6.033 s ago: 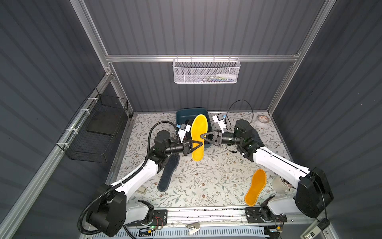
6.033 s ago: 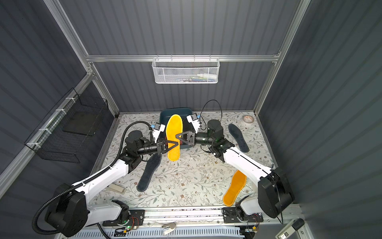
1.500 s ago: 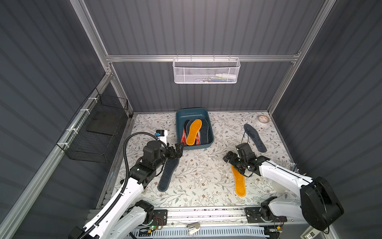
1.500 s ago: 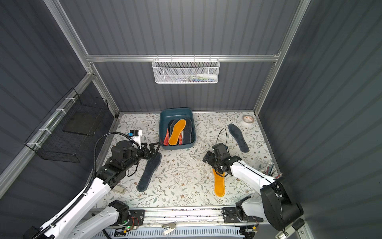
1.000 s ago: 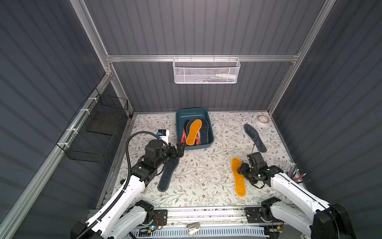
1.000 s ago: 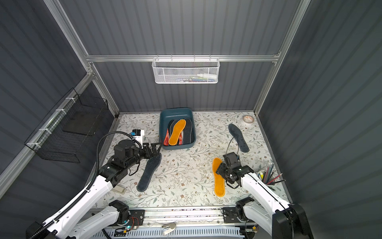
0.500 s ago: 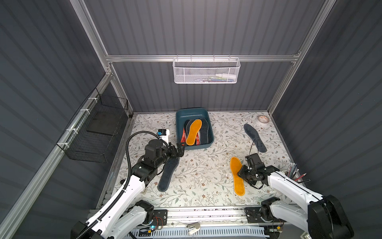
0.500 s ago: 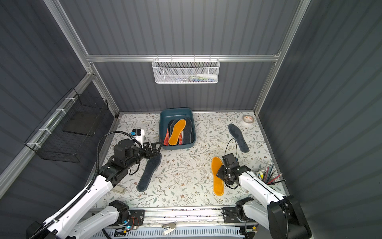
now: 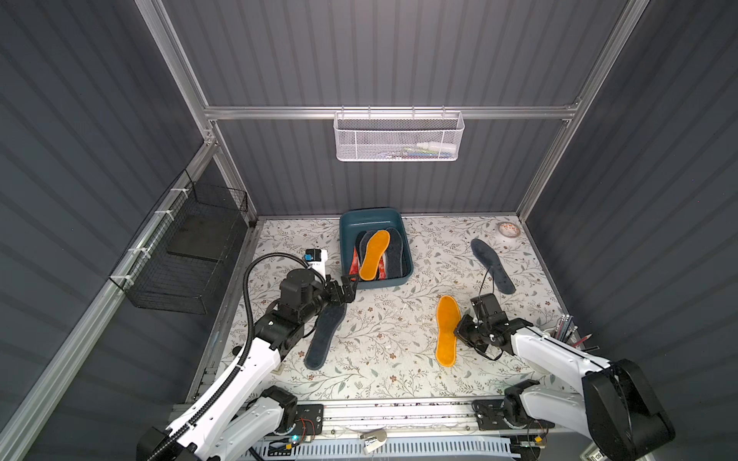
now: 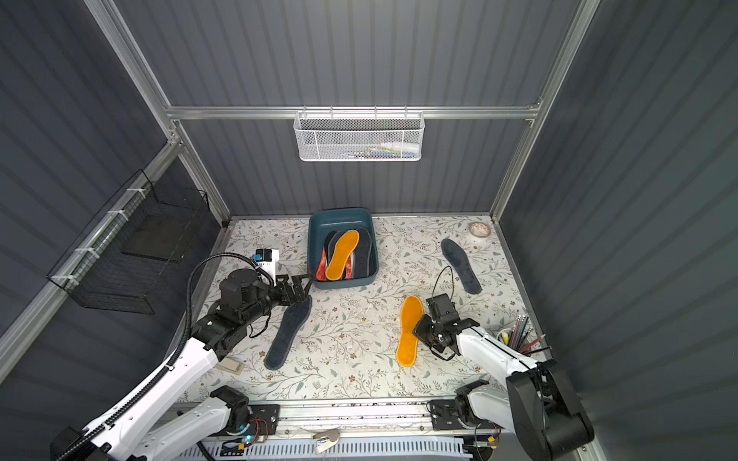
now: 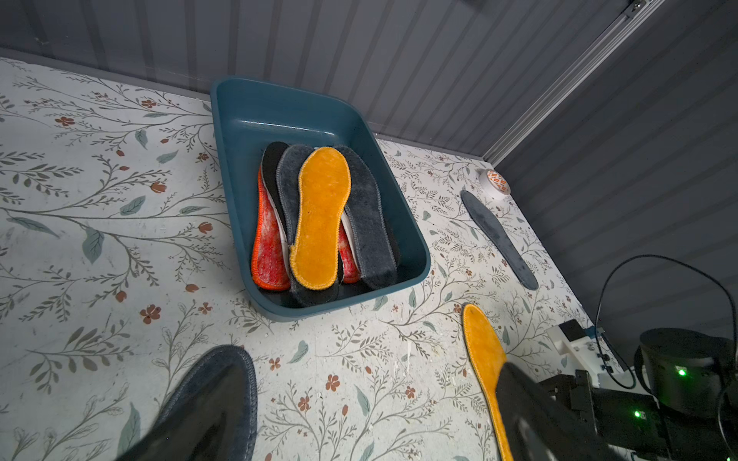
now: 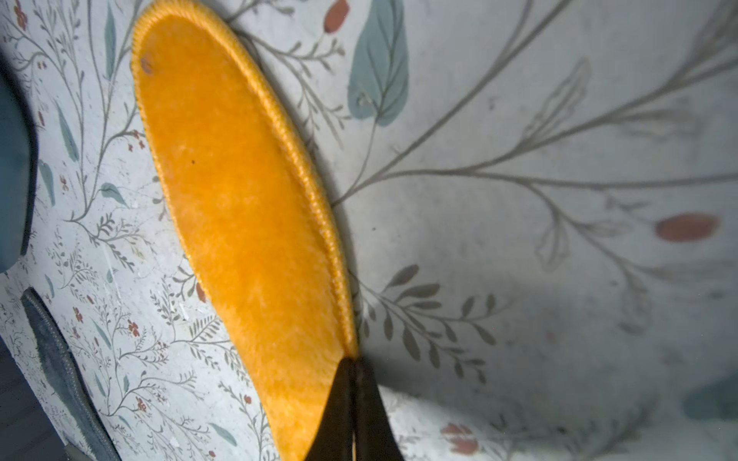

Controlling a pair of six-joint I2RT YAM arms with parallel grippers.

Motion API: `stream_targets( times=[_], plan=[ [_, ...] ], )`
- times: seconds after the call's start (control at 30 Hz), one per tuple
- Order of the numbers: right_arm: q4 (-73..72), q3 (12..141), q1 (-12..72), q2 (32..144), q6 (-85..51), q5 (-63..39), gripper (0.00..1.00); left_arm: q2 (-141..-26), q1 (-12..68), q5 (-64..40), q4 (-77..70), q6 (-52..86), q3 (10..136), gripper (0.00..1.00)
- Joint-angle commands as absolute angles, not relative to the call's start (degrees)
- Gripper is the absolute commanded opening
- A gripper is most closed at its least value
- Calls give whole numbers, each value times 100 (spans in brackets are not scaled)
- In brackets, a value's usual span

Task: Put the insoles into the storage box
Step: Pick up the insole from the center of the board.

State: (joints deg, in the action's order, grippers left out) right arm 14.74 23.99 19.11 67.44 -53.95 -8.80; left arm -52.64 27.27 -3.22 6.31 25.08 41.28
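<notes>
Since six seconds back: the top orange-yellow insole [image 9: 374,255], then held up between both arms, now lies in the storage box [image 9: 369,214]. It is uppermost on a stack of dark grey and black pads, with a red-orange insole [image 11: 268,239] at the stack's side. The box stands at the back centre of the tabletop [image 9: 391,331], close to the rear wall.

Right arm has swung down to the near right, and within the last second the right gripper [image 12: 351,369] has closed. Its jaws are pinched together on the stitched side edge of the second orange-yellow insole [image 9: 446,331], which lies on the tabletop well apart from the box. Whether that edge is lifted off the surface: cannot tell.

On the other side the left gripper [image 9: 346,288] hovers just in front of the box's near left corner, jaws wide apart and holding nothing. It is above the toe of the near dark grey-blue insole [image 9: 324,337], which lies flat on the tabletop.

The far dark grey-blue insole [image 9: 492,265] lies flat toward the back right, near a small patterned roll [image 9: 508,230] in the corner.
</notes>
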Motion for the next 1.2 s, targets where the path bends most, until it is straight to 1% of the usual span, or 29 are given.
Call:
stream_targets(
  times=[0.0,0.2,0.37,0.47,0.57,0.7,0.83,1.0,1.17],
  plan=[
    [1701,2455,1907,6651,-5277,-741,0,-5238,2681,-369,612,2532,4293,100],
    [2189,2967,1907,5958,-4930,-330,0,-5440,2681,-386,541,2631,4254,100],
    [2546,3498,1908,5646,-4636,-272,0,-5754,2681,-591,325,2866,4229,100],
    [2588,3788,1914,5566,-4485,-317,0,-5958,2681,-879,50,3080,4188,99],
    [2444,4021,1950,5571,-4371,-473,0,-6168,2681,-1382,-390,3306,4106,99],
    [1992,4297,2139,5733,-4315,-753,0,-6575,2680,-2235,-1100,3633,4069,99],
    [1526,4636,2540,6021,-4302,-896,0,-7011,2677,-2876,-2047,4075,3905,99],
    [794,4983,2995,6504,-4386,-1144,0,-7471,2672,-3339,-2961,4528,3761,97],
    [214,5287,3339,7008,-4452,-1410,0,-7711,2672,-3641,-3411,4735,3770,96]
  ],
)
